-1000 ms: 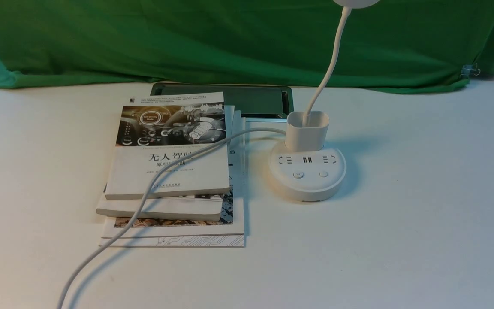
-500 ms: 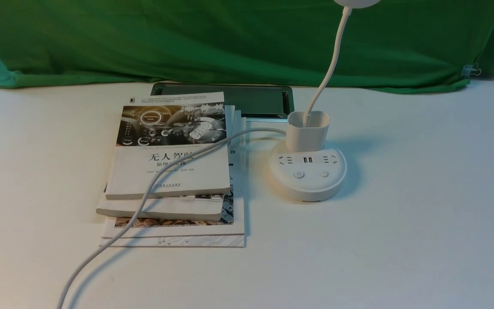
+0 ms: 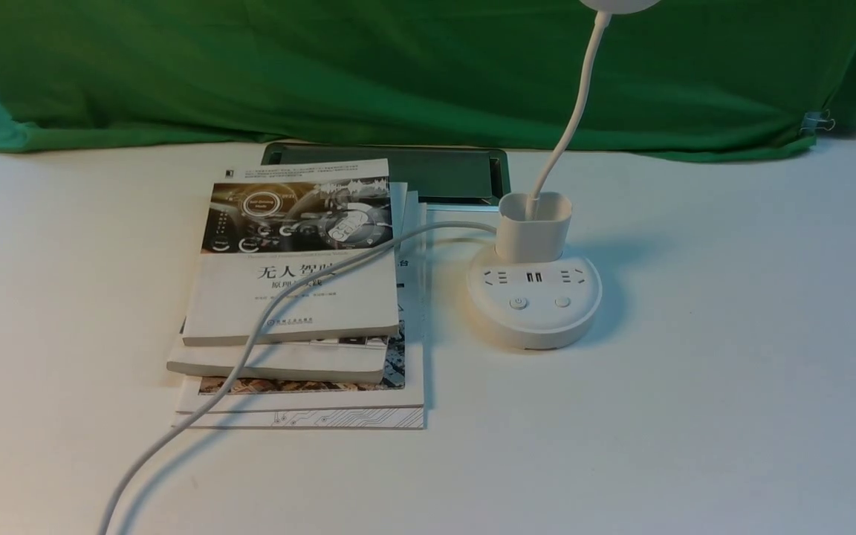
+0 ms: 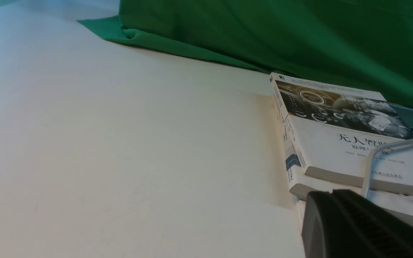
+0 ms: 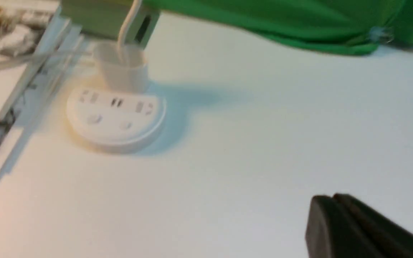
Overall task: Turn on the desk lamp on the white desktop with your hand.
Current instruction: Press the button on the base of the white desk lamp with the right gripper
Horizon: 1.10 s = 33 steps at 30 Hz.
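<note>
Approach step. My left claw (image 4: 332,195), beside the book stack (image 3: 294,297), looks closed and empty. The desk lamp (image 3: 533,301) stands on the white desktop (image 3: 695,416), just right of that stack. My right claw (image 5: 332,197), farther right and likewise closed and empty, must next reach the lamp's power button (image 3: 518,302).

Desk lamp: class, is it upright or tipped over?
Upright: the desk lamp rests flat on the white desktop, its neck rising from the cup.

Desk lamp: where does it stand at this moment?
In the front view, the desk lamp stands on the white desktop slightly right of centre, close beside the stack of books on its left, in front of the green cloth.
</note>
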Tool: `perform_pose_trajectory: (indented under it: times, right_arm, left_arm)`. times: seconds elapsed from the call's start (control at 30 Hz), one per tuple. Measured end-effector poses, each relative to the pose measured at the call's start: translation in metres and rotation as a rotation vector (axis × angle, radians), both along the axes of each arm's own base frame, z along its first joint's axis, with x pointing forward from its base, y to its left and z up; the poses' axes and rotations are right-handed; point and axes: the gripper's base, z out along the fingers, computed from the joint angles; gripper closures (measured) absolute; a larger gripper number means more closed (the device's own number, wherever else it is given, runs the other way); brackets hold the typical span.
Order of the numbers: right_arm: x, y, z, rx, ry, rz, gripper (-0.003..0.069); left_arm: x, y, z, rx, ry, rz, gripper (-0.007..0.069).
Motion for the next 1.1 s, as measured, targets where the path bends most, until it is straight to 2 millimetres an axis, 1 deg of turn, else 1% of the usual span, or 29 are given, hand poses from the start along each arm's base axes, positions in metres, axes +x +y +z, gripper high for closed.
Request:
perform_pose_trajectory:
  times: [0.07,0.13,0.17,0.2,0.33,0.37,0.4,0.47,0.5,0.53,0.57,0.6,0.7,0.73,0.77,0.8,0.9,0.93,1.0,1.1]
  right_arm:
    - [0.032,0.018,-0.013,-0.03,0.097,0.089,0.0631]
    - [0.049,0.031,-0.022,-0.048,0.145,0.145,0.0631]
    - [0.062,0.046,-0.03,-0.061,0.181,0.192,0.0631]
    - [0.07,0.053,-0.036,-0.074,0.202,0.215,0.0631]
    - [0.114,0.088,-0.073,-0.127,0.304,0.291,0.0631]
    - [0.114,0.088,-0.073,-0.127,0.304,0.291,0.0631]
    - [0.128,0.097,-0.086,-0.142,0.33,0.308,0.0631]
    - [0.145,0.11,-0.103,-0.157,0.36,0.329,0.0631]
    - [0.154,0.119,-0.116,-0.164,0.38,0.339,0.0631]
    - [0.159,0.125,-0.122,-0.166,0.382,0.347,0.0631]
    - [0.16,0.125,-0.124,-0.167,0.385,0.346,0.0631]
    - [0.168,0.134,-0.135,-0.169,0.385,0.356,0.0631]
    - [0.181,0.146,-0.157,-0.174,0.38,0.363,0.0631]
    - [0.182,0.148,-0.16,-0.174,0.376,0.363,0.0631]
    - [0.186,0.151,-0.171,-0.177,0.382,0.363,0.0631]
    - [0.187,0.151,-0.172,-0.176,0.38,0.362,0.0631]
    - [0.193,0.156,-0.193,-0.182,0.391,0.361,0.0629]
    - [0.193,0.157,-0.194,-0.182,0.391,0.361,0.0629]
    - [0.197,0.158,-0.202,-0.182,0.382,0.356,0.0629]
    - [0.2,0.159,-0.205,-0.175,0.367,0.346,0.0629]
  left_arm:
    - [0.0,0.0,0.0,-0.005,0.0,0.0,0.0603]
    - [0.0,0.0,0.0,0.0,0.0,0.0,0.0603]
    - [0.0,0.0,0.0,-0.005,0.0,0.0,0.0603]
    - [0.0,0.0,0.0,-0.005,0.0,0.0,0.0603]
    - [0.0,0.0,0.0,-0.005,0.0,0.0,0.0603]
    - [0.0,0.0,0.0,-0.005,0.0,0.0,0.0603]
    - [0.0,0.0,0.0,-0.005,0.0,0.0,0.0603]
    - [0.0,0.0,0.0,0.0,0.0,0.0,0.0603]
    - [0.0,0.0,0.0,-0.005,0.0,0.0,0.0603]
    - [0.0,0.0,0.0,-0.005,0.0,0.0,0.0603]
    - [0.0,0.0,0.0,-0.005,0.0,0.0,0.0603]
    - [0.0,0.0,0.0,-0.005,0.0,0.0,0.0603]
    - [0.0,0.0,0.0,-0.005,0.0,0.0,0.0603]
    - [0.0,0.0,0.0,-0.005,0.0,0.0,0.0603]
    - [0.0,0.0,0.0,-0.005,0.0,0.0,0.0603]
    - [0.0,0.0,0.0,-0.005,0.0,0.0,0.0603]
    - [0.0,0.0,0.0,-0.005,0.0,0.0,0.0603]
    - [0.0,0.0,0.0,-0.005,0.0,0.0,0.0603]
    - [0.0,0.0,0.0,-0.005,0.0,0.0,0.0603]
    - [0.0,0.0,0.0,-0.005,0.0,0.0,0.0603]
